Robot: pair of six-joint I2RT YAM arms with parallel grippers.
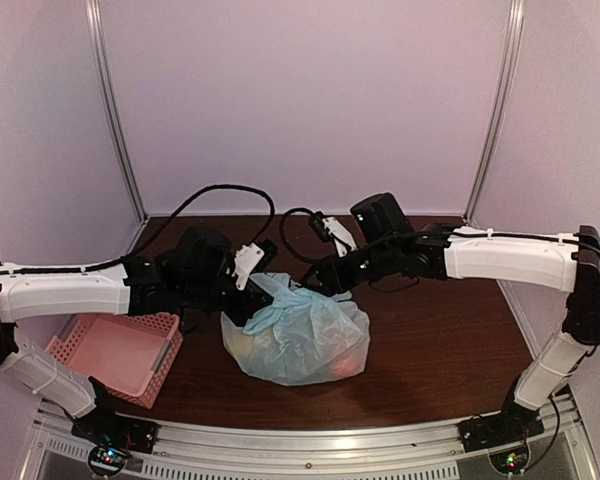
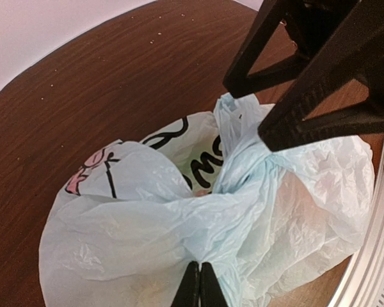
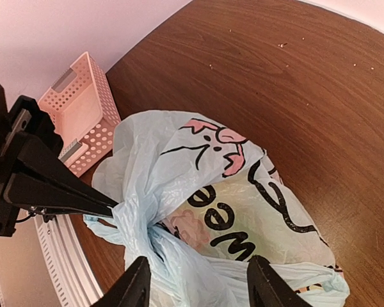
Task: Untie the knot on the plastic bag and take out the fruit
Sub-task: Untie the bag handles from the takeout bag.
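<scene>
Plastic bag: pale blue-green and translucent with dark cartoon print. It sits on the worktop between the two arms, with its top gathered upward.
Knot: a twisted bunch of the handle plastic at the top of the bag. It looks tied and not yet undone.
Fruit: inside the bag, seen only as yellow and orange shapes through the plastic. The number of pieces cannot be told.
Left gripper: fingers pressed together on a fold of the bag's upper plastic, on the side toward the left arm and just beside the knot.
Right gripper: fingers spread apart and holding nothing. They sit astride the gathered plastic at the knot, on the opposite side from the left gripper.
Basket: pink and perforated, on the worktop to the left of the bag and apart from it. Nothing shows inside it.
Step in hand: judged to be the untying stage. One side is pinned while the other hand lines up on the tie, and no fruit is out.
Next move calls for: the right fingers closing on a single handle strand rather than the whole bunch, then pulling away from the left hold so the twist loosens.
Caution: the film is thin, and a hard pull may tighten the tie or drag the bag.
</scene>
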